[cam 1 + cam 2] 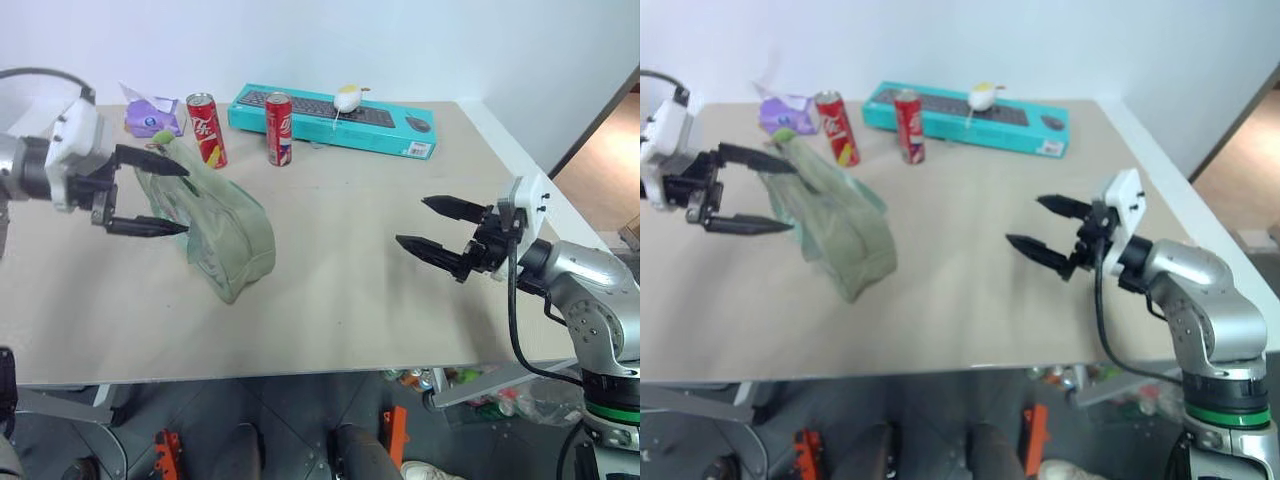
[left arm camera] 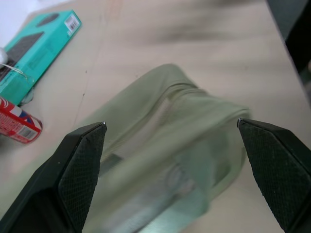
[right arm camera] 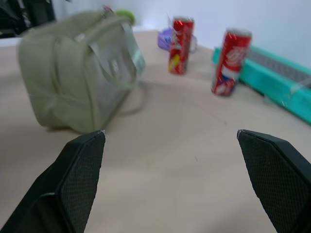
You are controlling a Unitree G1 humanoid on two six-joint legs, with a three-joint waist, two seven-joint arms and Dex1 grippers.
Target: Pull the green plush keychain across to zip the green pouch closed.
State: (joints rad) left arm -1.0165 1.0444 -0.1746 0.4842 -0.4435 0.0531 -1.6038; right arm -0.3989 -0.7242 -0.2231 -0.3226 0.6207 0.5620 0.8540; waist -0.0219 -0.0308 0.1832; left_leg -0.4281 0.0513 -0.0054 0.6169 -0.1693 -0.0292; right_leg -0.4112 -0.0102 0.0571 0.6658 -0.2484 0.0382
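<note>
The pale green pouch lies on the tan table, left of the middle. At its far end sits the lime-green plush keychain, which also peeks over the pouch as a green plush keychain in the right wrist view. My left gripper is open beside the pouch's left end, pointing right, its two fingers spread over that end with nothing gripped. In its wrist view the pouch lies beyond the open left gripper. My right gripper hangs open over bare table to the right, pointing toward the pouch.
Two red cans stand behind the pouch. A teal keyboard box with a white trinket on it lies along the back edge. A purple packet sits at the back left. The table's right edge runs past my right arm.
</note>
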